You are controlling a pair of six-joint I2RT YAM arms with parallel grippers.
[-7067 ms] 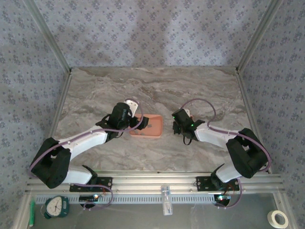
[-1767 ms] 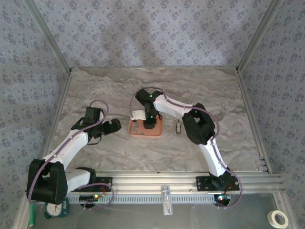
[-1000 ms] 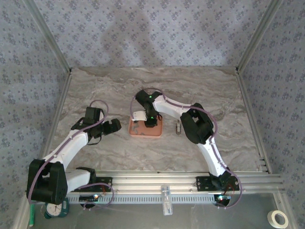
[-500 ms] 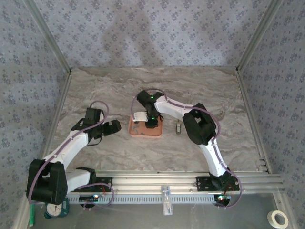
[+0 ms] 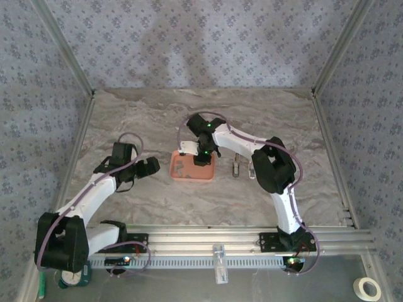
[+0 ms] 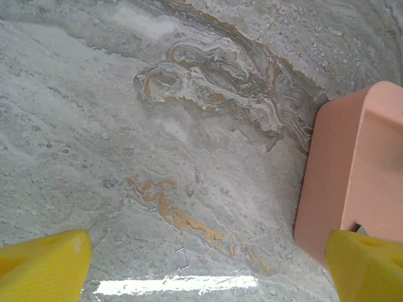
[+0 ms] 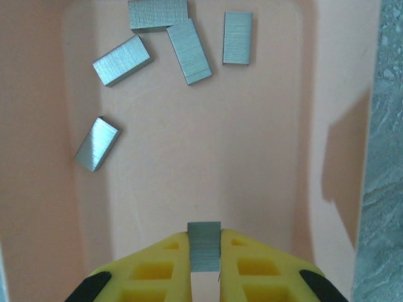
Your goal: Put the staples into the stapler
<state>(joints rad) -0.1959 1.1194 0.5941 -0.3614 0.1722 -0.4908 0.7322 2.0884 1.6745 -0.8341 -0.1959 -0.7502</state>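
While over the tray [image 7: 340, 94], staples [image 7: 204, 250] between fingertips of right gripper [image 7: 204, 242].

Yellow fingers [image 6: 44, 264] spread wide over the marble table [image 6: 157, 126], salmon-pink tray [image 6: 352, 170] just beside one.

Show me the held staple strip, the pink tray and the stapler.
held staple strip [image 7: 204, 244]: right wrist view, top face.
pink tray [image 7: 337, 94]: right wrist view, right wall.
stapler [image 5: 236, 166]: top view, its middle.

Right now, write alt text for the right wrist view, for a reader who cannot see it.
The right gripper pinches one grey staple strip over a salmon-pink tray. Five more staple strips lie loose at the tray's far end, and marbled table shows along the right edge.
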